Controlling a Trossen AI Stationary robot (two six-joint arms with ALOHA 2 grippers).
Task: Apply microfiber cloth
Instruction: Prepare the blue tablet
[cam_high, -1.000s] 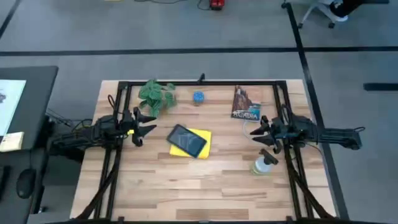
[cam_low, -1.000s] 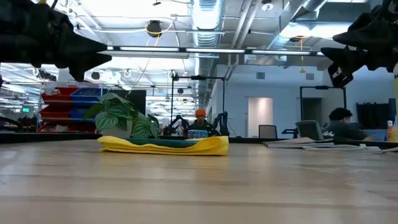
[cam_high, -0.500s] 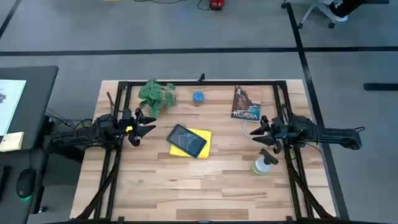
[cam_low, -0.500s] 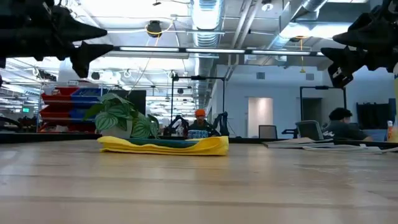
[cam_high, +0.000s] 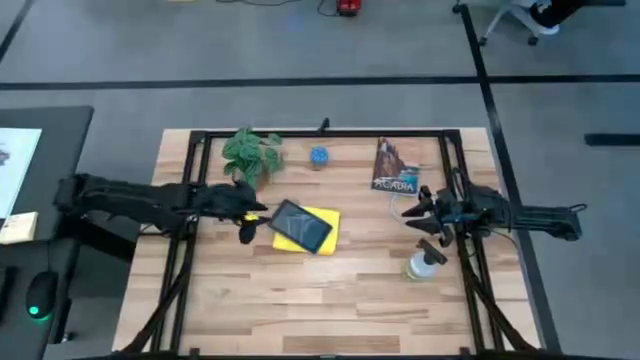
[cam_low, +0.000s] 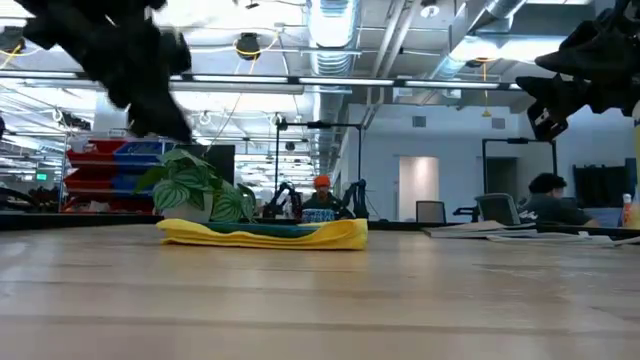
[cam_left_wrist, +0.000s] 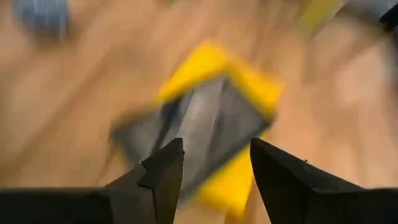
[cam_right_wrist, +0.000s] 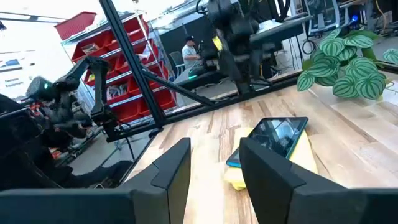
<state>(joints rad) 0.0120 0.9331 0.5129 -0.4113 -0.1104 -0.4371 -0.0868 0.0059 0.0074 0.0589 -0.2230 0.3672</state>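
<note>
- Microfiber cloth (cam_high: 312, 232), bright yellow, lies flat near the middle of the desk (cam_high: 330, 300) in the high view, with a dark tablet (cam_high: 299, 226) resting on top of it; yellow shows past the tablet toward 3 and 6 o'clock.
- In the low view the cloth (cam_low: 262, 233) is a thin yellow strip on the desk (cam_low: 320, 300), the tablet's edge lying along its top.
- Left gripper (cam_high: 250, 222) is stretched out from 9 o'clock, its tip just beside the tablet's 9 o'clock corner; whether it touches the tablet or the cloth cannot be told.
- In the left wrist view the two dark fingers (cam_left_wrist: 163, 176) are spread with a clear gap, nothing between them, and the blurred cloth (cam_left_wrist: 242, 180) and tablet (cam_left_wrist: 199, 124) lie beyond them.
- Right gripper (cam_high: 409, 222) sits at 3 o'clock of the cloth, well apart from it, fingers released and empty; the right wrist view shows its fingers (cam_right_wrist: 174, 168) parted, with the tablet (cam_right_wrist: 277, 138) on the cloth (cam_right_wrist: 298, 155) farther off.
- A leafy plant (cam_high: 251, 153) stands at 11 o'clock of the cloth, a small blue object (cam_high: 318, 156) at 12 o'clock, and a book (cam_high: 396, 165) at 2 o'clock.
- A spray bottle (cam_high: 423, 263) lies at 4 o'clock, near the right gripper.
</note>
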